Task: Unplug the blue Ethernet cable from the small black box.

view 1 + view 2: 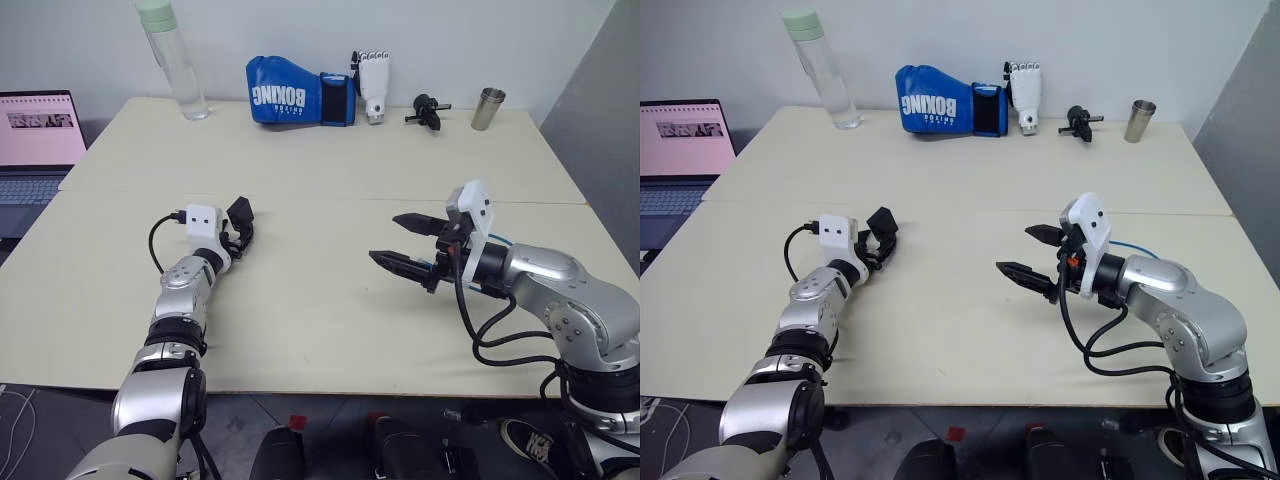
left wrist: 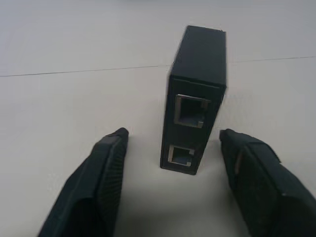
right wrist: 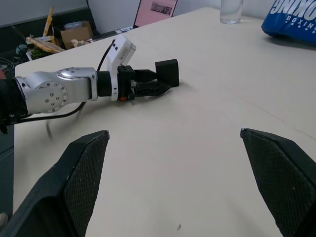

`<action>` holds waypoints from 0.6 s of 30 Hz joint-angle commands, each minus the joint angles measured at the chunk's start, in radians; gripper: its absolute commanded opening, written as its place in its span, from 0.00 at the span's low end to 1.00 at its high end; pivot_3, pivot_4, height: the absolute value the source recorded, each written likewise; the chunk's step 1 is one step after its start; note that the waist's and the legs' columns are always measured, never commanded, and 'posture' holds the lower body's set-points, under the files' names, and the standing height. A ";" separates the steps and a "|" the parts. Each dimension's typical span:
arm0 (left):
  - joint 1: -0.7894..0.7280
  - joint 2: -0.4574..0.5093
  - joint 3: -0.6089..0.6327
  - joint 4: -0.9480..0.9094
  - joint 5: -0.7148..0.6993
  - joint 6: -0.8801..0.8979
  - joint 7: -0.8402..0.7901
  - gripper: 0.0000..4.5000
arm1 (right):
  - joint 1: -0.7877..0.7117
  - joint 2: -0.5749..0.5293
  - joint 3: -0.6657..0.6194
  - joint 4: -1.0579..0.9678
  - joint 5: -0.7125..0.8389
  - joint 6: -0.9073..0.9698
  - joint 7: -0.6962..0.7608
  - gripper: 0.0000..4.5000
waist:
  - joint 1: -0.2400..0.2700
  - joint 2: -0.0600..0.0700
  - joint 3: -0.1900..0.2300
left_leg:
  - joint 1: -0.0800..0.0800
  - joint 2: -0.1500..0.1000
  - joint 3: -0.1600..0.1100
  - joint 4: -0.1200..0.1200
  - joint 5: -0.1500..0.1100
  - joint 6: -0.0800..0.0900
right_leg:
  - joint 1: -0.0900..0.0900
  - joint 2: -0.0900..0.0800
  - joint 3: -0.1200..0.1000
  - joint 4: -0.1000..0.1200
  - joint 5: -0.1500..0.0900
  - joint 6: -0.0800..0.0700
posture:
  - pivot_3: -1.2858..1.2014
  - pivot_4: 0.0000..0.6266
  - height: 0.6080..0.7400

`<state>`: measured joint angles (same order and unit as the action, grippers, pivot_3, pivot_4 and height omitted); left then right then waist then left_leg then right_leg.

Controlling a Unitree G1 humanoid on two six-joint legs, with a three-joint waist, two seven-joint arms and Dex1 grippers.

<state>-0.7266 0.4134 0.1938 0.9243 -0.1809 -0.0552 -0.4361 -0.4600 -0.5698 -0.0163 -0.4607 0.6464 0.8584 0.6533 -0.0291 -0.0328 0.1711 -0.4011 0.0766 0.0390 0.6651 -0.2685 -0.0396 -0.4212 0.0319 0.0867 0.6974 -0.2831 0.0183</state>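
Observation:
The small black box (image 2: 197, 98) stands on its narrow edge on the cream table (image 1: 330, 170). Its end face shows two ports, both with nothing plugged in. My left gripper (image 2: 174, 133) is open and low over the table. One finger is on either side of the box's end, with a gap to it on both sides. The box (image 1: 240, 210) rises just past the left fingertips. My right gripper (image 1: 384, 237) hangs open above the table's right half, with nothing between its fingers (image 3: 84, 168). A short stretch of the blue Ethernet cable (image 1: 1137, 246) shows beside my right forearm; the rest is hidden.
Along the table's far edge stand a clear bottle (image 1: 175, 60), a blue boxing glove (image 1: 295, 95), a white robot hand (image 1: 374, 85), a knobbly black gadget (image 1: 428, 108) and a metal cup (image 1: 488, 108). An open laptop (image 1: 35, 140) sits off the left side.

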 commanded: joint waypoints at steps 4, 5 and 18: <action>0.077 0.144 -0.011 -0.353 -0.060 0.250 -0.191 0.98 | 0.051 -0.071 -0.059 -0.047 0.019 -0.001 0.029 1.00 | -0.003 0.000 0.000 | 0.000 0.000 0.000 0.000 0.000 0.000 | 0.000 0.000 0.000 0.000 0.000 0.000 | 0.52 0.24 1.00; 0.091 0.185 -0.019 -0.410 -0.069 0.307 -0.238 0.98 | 0.062 -0.092 -0.079 -0.051 0.028 0.005 0.037 1.00 | -0.005 0.000 0.000 | 0.000 0.001 0.000 0.000 0.000 0.000 | -0.001 0.000 0.000 0.000 0.000 0.000 | 0.52 0.24 1.00; 0.178 0.608 -0.015 -0.617 -0.185 0.526 -0.754 0.98 | 0.280 -0.424 -0.338 0.024 0.076 0.030 0.227 1.00 | 0.000 0.000 0.000 | 0.002 0.001 0.002 -0.001 0.000 0.000 | 0.001 0.000 0.000 0.000 -0.001 0.000 | 0.52 0.24 1.00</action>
<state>-0.5530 0.9926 0.1640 0.3277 -0.3556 0.4863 -1.1608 -0.1807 -0.9800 -0.3134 -0.4333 0.7237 0.9076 0.8596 -0.0289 -0.0331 0.1713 -0.3995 0.0775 0.0405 0.6645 -0.2686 -0.0396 -0.4206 0.0317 0.0867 0.6970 -0.2837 0.0183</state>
